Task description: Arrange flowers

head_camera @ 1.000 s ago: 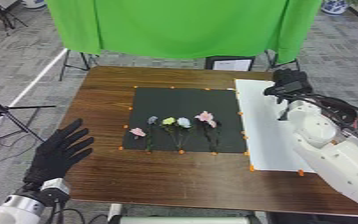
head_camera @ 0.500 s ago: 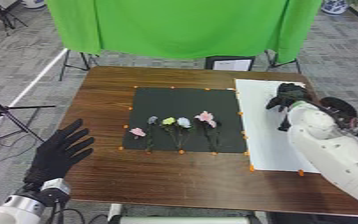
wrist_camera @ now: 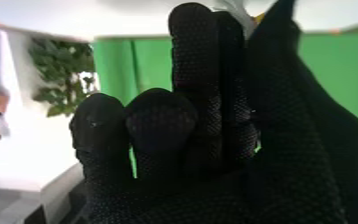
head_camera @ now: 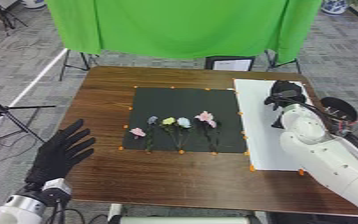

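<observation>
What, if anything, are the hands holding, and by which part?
The left hand holds nothing. A pale shape shows beside the right hand in the wrist view, but whether it is held, and by which part, can't be told.

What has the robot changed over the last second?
The black-gloved right hand has moved down, over the white rectangular sheet. The black-gloved left hand, black square mat and its pink, yellow and bluish flowers stayed put.

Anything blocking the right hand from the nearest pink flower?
Nothing visible stands between the right hand and the pink flower; the way crosses the white sheet and black mat, with small orange markers along the mat's edge.
</observation>
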